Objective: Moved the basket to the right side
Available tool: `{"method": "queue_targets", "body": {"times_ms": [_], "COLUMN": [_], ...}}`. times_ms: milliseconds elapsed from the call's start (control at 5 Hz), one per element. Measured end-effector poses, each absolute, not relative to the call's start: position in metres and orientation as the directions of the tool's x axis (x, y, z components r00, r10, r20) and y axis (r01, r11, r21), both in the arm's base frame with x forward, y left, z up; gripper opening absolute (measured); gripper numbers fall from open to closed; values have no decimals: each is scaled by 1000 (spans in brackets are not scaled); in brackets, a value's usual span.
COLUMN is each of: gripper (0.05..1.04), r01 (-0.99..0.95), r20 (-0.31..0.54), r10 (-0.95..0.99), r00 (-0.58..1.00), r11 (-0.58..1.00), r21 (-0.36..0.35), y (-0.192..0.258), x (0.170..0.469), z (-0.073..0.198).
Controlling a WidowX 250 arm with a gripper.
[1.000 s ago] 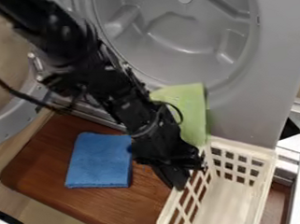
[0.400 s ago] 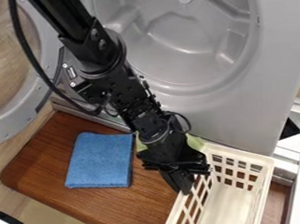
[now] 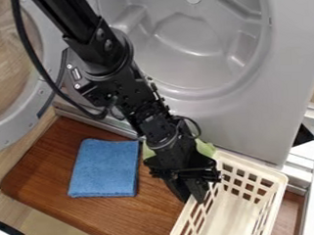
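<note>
The gripper (image 3: pixel 193 196) hangs at the upper part of the basket's left wall, its fingers a little apart around the rim area. It stands open. The cream plastic basket (image 3: pixel 236 224) lies at the lower right on the brown wooden board, with its far end close to the grey machine front. Part of its left rim is hidden behind the gripper.
A blue folded cloth (image 3: pixel 104 167) rests on the wooden board (image 3: pixel 38 169), left of the gripper. Partly behind the arm is a green cloth (image 3: pixel 205 147). The grey machine (image 3: pixel 251 120) rises behind, its round door at the left. White rails stand at the right edge.
The arm has shifted slightly right and changed its pose. The green cloth has dropped lower, behind the arm. The basket's near end went right, then slightly back left; the fingers have parted since the middle frame.
</note>
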State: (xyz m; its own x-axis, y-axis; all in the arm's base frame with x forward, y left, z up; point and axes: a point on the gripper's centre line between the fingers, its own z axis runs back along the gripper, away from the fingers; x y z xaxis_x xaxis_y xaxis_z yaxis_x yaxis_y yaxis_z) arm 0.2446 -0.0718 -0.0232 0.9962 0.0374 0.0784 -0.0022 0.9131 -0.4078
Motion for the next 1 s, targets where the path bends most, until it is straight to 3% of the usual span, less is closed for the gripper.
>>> {"method": "queue_targets", "body": {"times_ms": [200,400,600,1000], "gripper": [800,1004,1003,1000], "r01": [-1,-2,9,10], "r20": [77,82,112,195], "r10": [36,38,37,81], "r00": [996,996,993,977], "r11": [913,914,924,904], "r21": [-408,-406,-382,-427], "y": [-71,-70,-65,-47], "x": [244,244,244,239], "z": [-23,-16,-1,49]}}
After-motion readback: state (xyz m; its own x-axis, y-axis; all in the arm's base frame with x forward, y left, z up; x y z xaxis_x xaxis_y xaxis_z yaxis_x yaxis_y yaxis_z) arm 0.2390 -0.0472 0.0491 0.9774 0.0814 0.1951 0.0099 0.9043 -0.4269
